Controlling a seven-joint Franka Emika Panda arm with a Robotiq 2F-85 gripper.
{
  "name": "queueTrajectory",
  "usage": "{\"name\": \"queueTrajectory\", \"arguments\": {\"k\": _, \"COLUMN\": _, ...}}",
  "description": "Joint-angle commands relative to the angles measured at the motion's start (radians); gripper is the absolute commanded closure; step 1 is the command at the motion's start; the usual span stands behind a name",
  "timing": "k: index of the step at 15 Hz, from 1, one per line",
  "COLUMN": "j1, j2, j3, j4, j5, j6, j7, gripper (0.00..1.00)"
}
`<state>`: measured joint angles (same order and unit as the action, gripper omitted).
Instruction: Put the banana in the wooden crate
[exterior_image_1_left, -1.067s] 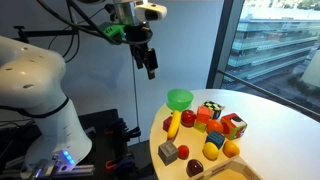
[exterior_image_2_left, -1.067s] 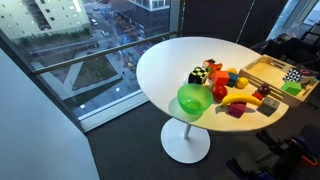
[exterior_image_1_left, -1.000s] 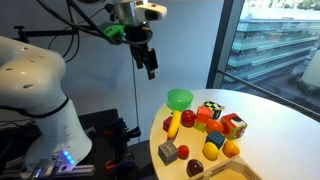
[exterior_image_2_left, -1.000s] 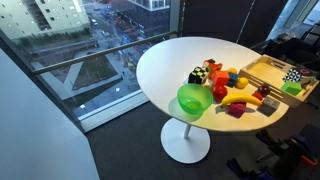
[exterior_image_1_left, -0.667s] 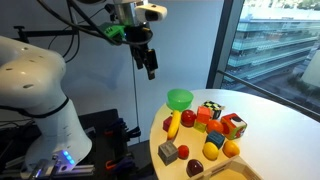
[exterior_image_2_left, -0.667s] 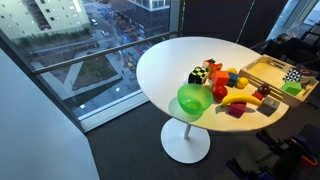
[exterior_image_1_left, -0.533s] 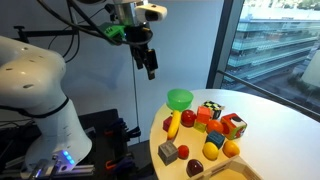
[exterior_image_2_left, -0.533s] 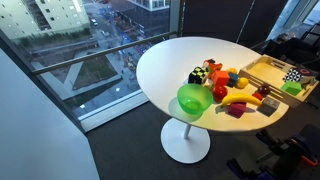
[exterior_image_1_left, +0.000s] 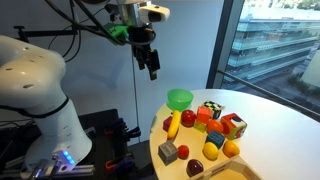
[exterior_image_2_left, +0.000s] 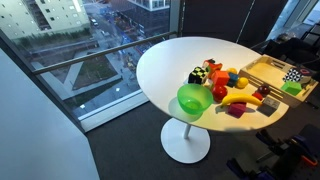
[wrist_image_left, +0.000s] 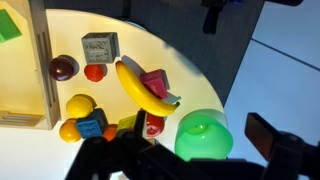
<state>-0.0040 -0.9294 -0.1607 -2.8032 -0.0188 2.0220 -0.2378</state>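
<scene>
The yellow toy banana (exterior_image_1_left: 175, 124) lies on the round white table among other toys, next to the green bowl. It also shows in the other exterior view (exterior_image_2_left: 238, 98) and in the wrist view (wrist_image_left: 140, 88). The pale wooden crate (exterior_image_2_left: 268, 68) stands at the table's edge beyond the toys; only part of it shows in an exterior view (exterior_image_1_left: 236, 173) and at the left of the wrist view (wrist_image_left: 42, 70). My gripper (exterior_image_1_left: 151, 63) hangs high in the air beside the table, well above the toys. In the wrist view its jaws (wrist_image_left: 190, 150) are open and empty.
A green bowl (exterior_image_1_left: 180, 98) (exterior_image_2_left: 194, 99) (wrist_image_left: 203, 135) stands beside the banana. Several toy fruits and coloured blocks (exterior_image_1_left: 218, 130) crowd around it. A grey cube (exterior_image_1_left: 168, 152) sits near the table edge. Green and checkered toys (exterior_image_2_left: 292, 80) lie in the crate. A window wall runs behind.
My gripper has shifted very slightly towards the table. Nothing on the table has moved.
</scene>
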Motion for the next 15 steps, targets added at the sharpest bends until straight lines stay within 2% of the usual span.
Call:
{"name": "queueTrajectory", "arguments": {"k": 1, "j1": -0.002, "j2": 0.085, "j3": 0.017, "j4": 0.029, "j5": 0.004, "j6": 0.041, "j7": 0.021, "gripper": 0.00}}
{"name": "queueTrajectory", "arguments": {"k": 8, "j1": 0.008, "j2": 0.262, "j3": 0.027, "j4": 0.065, "j5": 0.007, "j6": 0.157, "j7": 0.009, "gripper": 0.00}}
{"name": "queueTrajectory", "arguments": {"k": 15, "j1": 0.032, "j2": 0.450, "j3": 0.014, "j4": 0.116, "j5": 0.017, "j6": 0.248, "j7": -0.061, "gripper": 0.00}}
